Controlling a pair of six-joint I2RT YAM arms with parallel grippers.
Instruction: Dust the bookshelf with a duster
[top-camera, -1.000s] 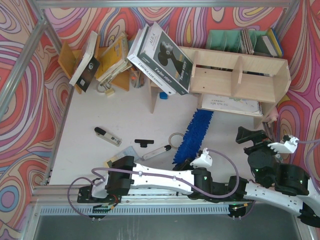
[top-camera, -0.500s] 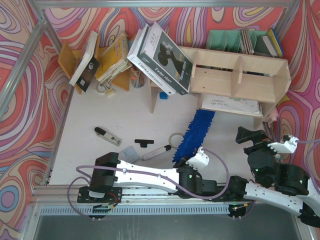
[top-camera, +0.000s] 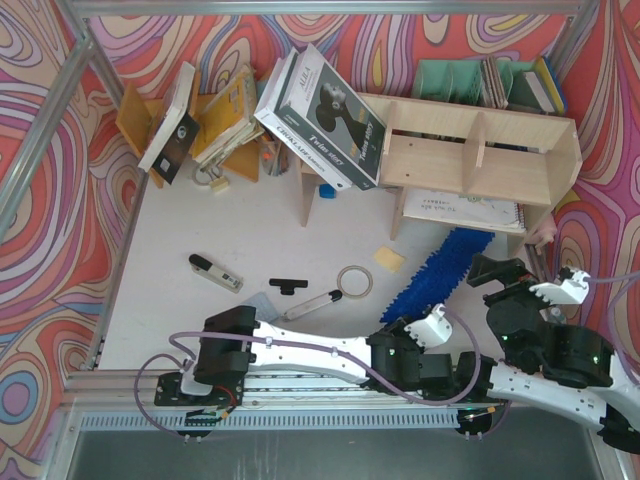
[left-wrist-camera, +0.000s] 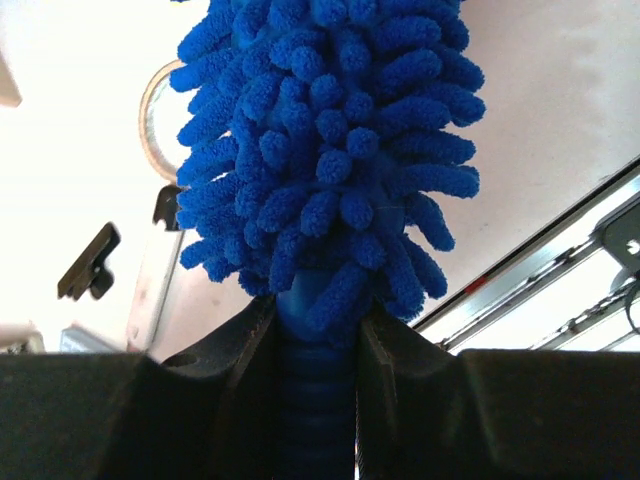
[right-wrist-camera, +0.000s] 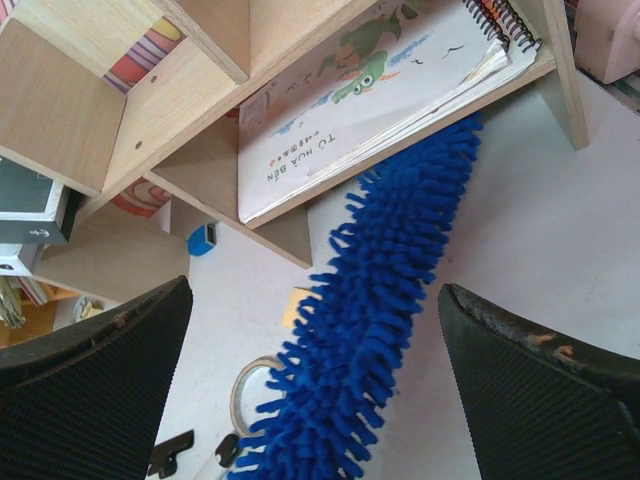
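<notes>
Against the record of a second ago, the duster (top-camera: 437, 267) has swung to the right. Its head then ran up the middle of the top view toward the left end of the lower shelf, and it now slants toward the right end. The swing has uncovered a tape ring (top-camera: 355, 281) and a small yellow pad (top-camera: 389, 260), and my left wrist has shifted rightward with it. My right arm stands much as before. The duster's long axis runs from lower centre-right to upper right in the top view. The handle end is at the lower left, and the tip lies at the front edge of a spiral notebook (right-wrist-camera: 370, 95) in the bottom compartment of the bookshelf (top-camera: 470, 165). I cannot tell whether the tip touches it. My left pincer (left-wrist-camera: 316, 335) is clenched on the duster's handle, one black finger on each side, just below where the strands begin. The head is a dense pile of stubby, rounded bright-blue chenille strands. The handle is blue plastic and looks ribbed. The bookshelf is pale bare plywood with upright dividers. The notebook is wire-bound and has a printed cover. My right pincer (right-wrist-camera: 312, 300) hangs over the duster's head with its scuffed black pads spread wide, grasping nothing. The white table (top-camera: 250, 230) lies beneath.
</notes>
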